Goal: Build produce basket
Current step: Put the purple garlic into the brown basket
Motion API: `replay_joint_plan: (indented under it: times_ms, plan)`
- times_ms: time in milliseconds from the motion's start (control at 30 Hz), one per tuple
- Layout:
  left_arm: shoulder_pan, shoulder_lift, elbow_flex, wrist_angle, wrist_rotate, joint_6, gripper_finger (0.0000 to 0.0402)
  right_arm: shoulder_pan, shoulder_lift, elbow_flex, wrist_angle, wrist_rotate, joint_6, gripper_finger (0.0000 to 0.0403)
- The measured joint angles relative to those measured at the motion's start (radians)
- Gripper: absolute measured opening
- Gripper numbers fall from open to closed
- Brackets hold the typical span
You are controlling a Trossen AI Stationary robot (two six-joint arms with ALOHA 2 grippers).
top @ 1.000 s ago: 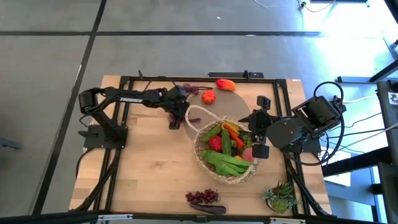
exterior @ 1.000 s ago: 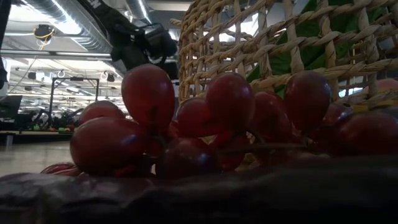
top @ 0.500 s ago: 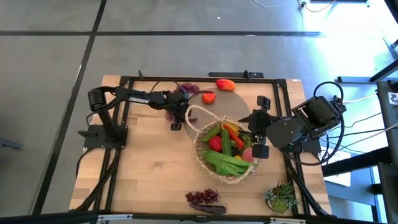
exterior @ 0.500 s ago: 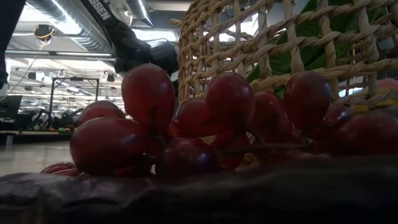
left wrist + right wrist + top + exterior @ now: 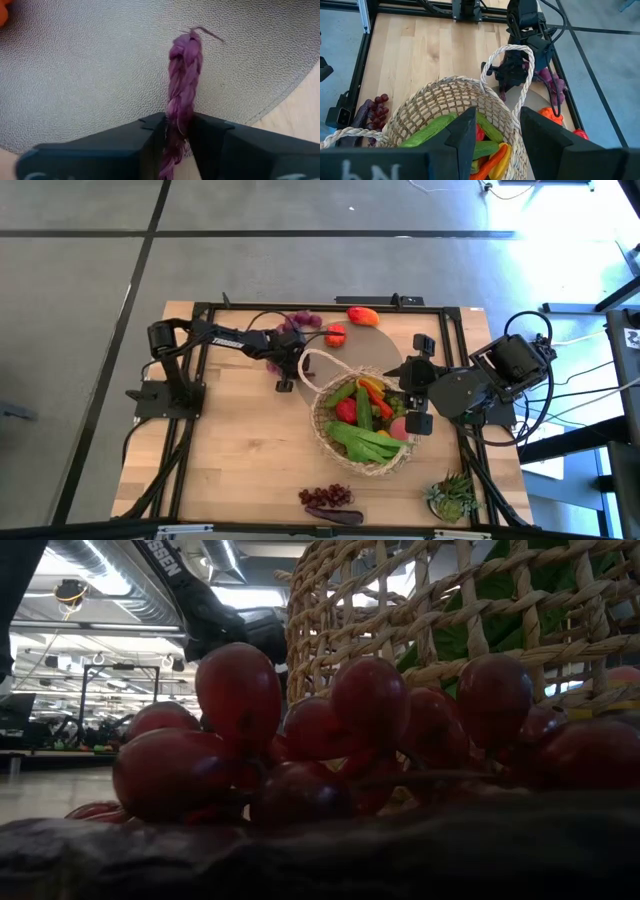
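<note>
My left gripper (image 5: 285, 360) (image 5: 177, 125) is down at the left edge of a round grey mat (image 5: 75, 75), shut on a purple leafy stalk (image 5: 184, 65). The tan wicker basket (image 5: 330, 440) (image 5: 430, 95) stands mid-table with green, red and yellow produce (image 5: 362, 420) inside. Its loop handle (image 5: 512, 50) stands upright. A red tomato (image 5: 335, 335) and an orange pepper (image 5: 362, 315) lie at the far side. Purple grapes (image 5: 325, 497) (image 5: 300, 730) lie at the near edge. My right gripper (image 5: 405, 395) (image 5: 500, 137) hangs open above the basket's right side. My left gripper pinches the purple stalk between its two fingers, a little in from its near end (image 5: 176, 107). The fingers come slanting down from the table's left and lie along the stalk. The stalk's far part and tip (image 5: 192, 35) rest on the grey mat.
A spiky green potted plant (image 5: 450, 495) stands at the near right corner. Round purple bulbs show beside my left arm on its far side. Black frame rails (image 5: 300, 305) run around the wooden table top. Bare wood lies to the basket's left.
My left gripper has come down toward the grey mat beside the basket's handle, tipping more steeply. The basket, the produce and my right arm have kept still.
</note>
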Motion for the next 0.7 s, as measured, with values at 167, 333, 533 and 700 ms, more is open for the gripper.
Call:
replay_joint_plan:
  times_ms: [167, 333, 533, 700]
  plan:
    - [-0.005, -0.030, -0.002, -0.046, -0.003, -0.031, 0.0011, 0.000, 0.000, 0.000, 0.000, 0.000, -0.001, 0.0147]
    - [-0.005, -0.075, 0.042, -0.223, -0.002, -0.057, 0.0006, 0.000, 0.000, 0.000, 0.000, 0.000, -0.002, 0.0147]
    - [-0.005, -0.151, 0.128, -0.349, -0.005, -0.082, 0.0003, 0.000, -0.001, 0.000, -0.001, -0.009, -0.004, 0.0147]
    - [-0.005, -0.230, 0.207, -0.458, -0.031, -0.084, 0.0002, 0.000, -0.001, 0.000, -0.001, -0.035, -0.006, 0.0147]
